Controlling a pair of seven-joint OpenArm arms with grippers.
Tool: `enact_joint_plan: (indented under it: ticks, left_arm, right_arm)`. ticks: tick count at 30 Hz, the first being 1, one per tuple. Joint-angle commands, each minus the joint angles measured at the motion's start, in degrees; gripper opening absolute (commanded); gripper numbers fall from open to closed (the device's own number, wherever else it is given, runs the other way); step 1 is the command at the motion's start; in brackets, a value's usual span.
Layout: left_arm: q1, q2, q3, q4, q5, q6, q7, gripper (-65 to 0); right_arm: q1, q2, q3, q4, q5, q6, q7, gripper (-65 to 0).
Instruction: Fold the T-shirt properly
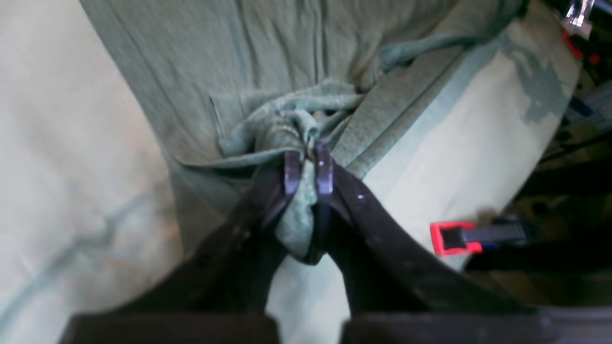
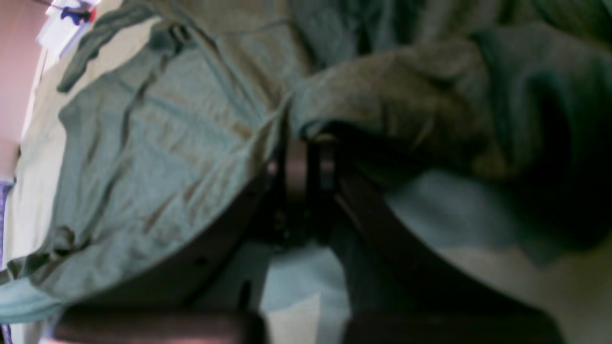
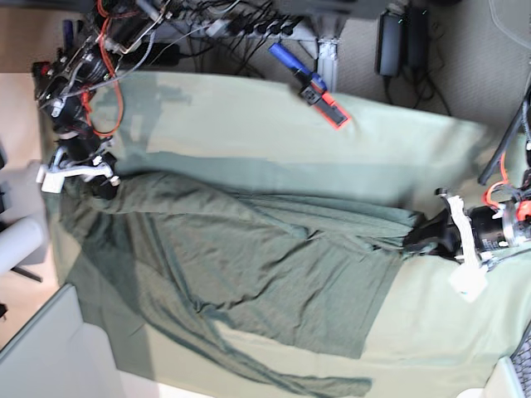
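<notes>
Grey-green T-shirt stretches 9-to-3 between my left end effector and right end effector, both clamped on its ends.

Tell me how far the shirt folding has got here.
Done: both grippers are clamped on the dark grey-green knit T-shirt, left gripper on a bunched edge, right gripper on the opposite end. In hand: it is stretched between them. Left: every fold; none shows yet.
</notes>
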Motion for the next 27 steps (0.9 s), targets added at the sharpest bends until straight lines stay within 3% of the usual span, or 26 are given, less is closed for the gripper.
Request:
enact_joint_plan:
  ticks: [1,9,15,18,20,23,27]
  left_arm:
    - [-1.79,-0.31,-0.48,-0.37,-0.28,-0.52,-1.49,-65.0]
    - [-7.89,2.80,-0.39,-12.39,0.44,-0.52,-1.90,-65.0]
    - [-11.82,5.09,-0.37,-17.31,3.48,-0.52,-5.07,-63.6]
    - [-12.44,6.14,-0.37,-18.56,5.14,-0.52,-6.64,-53.3]
    - [-12.35,6.62,-0.37,-18.58,6.03,-0.52,-6.78,-43.5]
    - [-12.39,6.86,-0.37,-18.58,6.10,-0.52,-6.80,-32.5]
    - [-12.39,6.45,-0.39,-18.58,6.16,-0.52,-6.14,-31.2]
  right_arm:
    - [1.97,1.62,0.20,-0.33,0.87,0.87,1.40,-65.0]
    - [7.98,3.45,-0.37,-9.68,-0.26,0.90,2.08,-65.0]
    - [8.41,3.45,-0.46,-10.54,-1.09,0.90,2.19,-65.0]
    - [8.41,3.45,-0.46,-10.54,-1.05,0.90,2.19,-39.8]
    - [8.39,3.45,-0.46,-10.51,-1.01,0.92,2.12,-30.9]
    - [8.41,3.48,-0.44,-10.45,-0.70,0.90,1.92,-30.3]
    - [8.39,3.50,0.42,-8.94,0.74,0.92,0.70,-30.3]
